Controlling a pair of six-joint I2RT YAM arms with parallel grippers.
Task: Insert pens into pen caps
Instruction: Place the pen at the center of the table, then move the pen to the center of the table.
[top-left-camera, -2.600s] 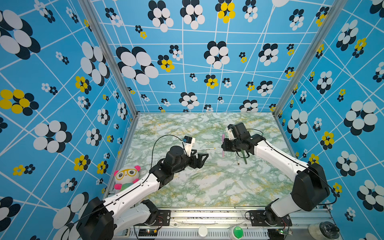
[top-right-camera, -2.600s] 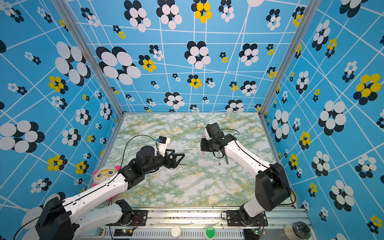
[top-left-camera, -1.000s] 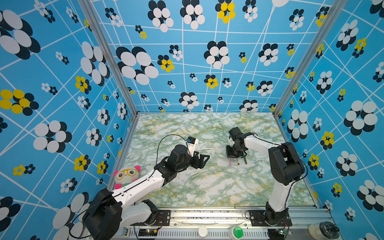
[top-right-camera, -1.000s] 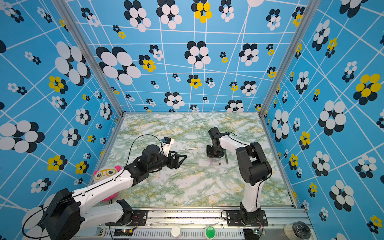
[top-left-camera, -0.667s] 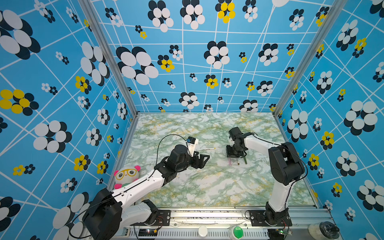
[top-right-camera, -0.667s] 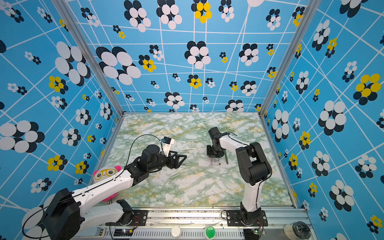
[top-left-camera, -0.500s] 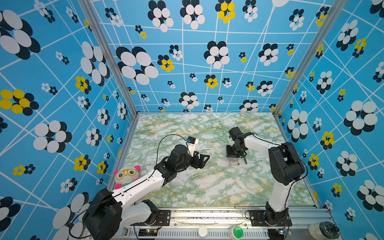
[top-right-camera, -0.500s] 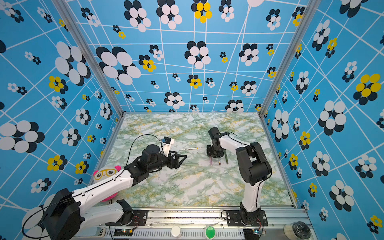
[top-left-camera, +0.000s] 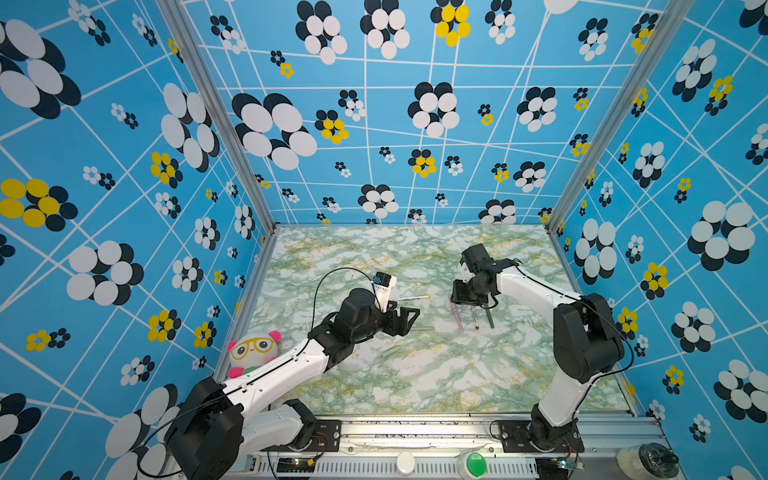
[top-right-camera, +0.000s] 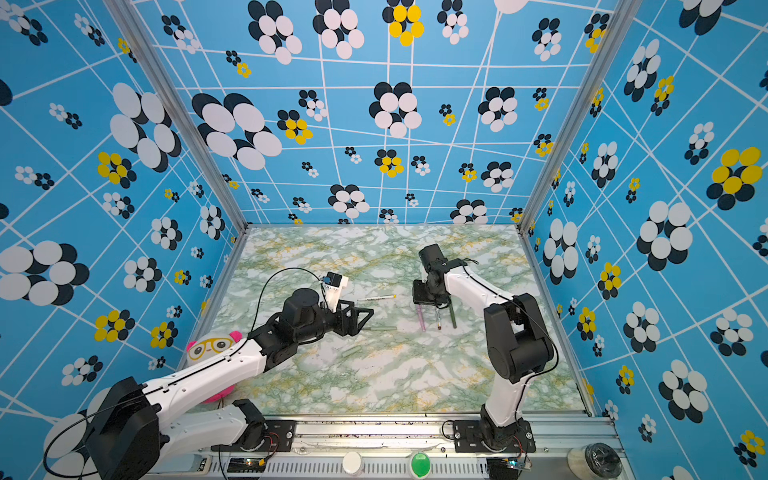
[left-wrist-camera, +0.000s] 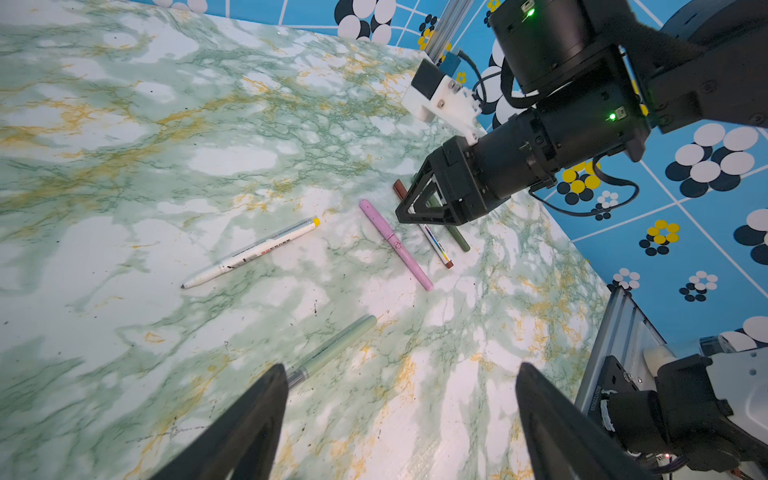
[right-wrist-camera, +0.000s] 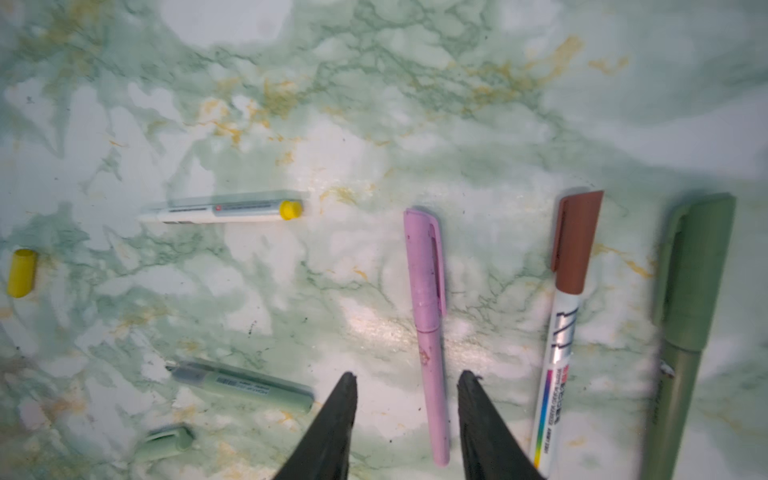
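Observation:
My right gripper (right-wrist-camera: 409, 376) stands open, low over the table. The capped pink pen (right-wrist-camera: 428, 332) lies loose below its fingers. Beside it lie a white pen with a brown cap (right-wrist-camera: 561, 332) and a capped dark green pen (right-wrist-camera: 685, 332). An uncapped white pen with a yellow end (right-wrist-camera: 224, 211) lies apart from its yellow cap (right-wrist-camera: 20, 272). The pale grey-green pen (left-wrist-camera: 332, 349) lies uncapped just beyond my left gripper (left-wrist-camera: 401, 370), which is wide open and empty. Its pale cap (right-wrist-camera: 166, 442) lies nearby. Both top views show the grippers (top-left-camera: 409, 320) (top-right-camera: 424, 297).
A panda plush toy (top-left-camera: 253, 351) sits at the table's left edge by my left arm. Patterned blue walls close in the marble table (top-left-camera: 415, 386) on three sides. A metal rail (top-left-camera: 415, 432) runs along the front.
My right arm came down with the pink pen to the table. Its jaws have opened and let the pen go. The left arm has barely moved.

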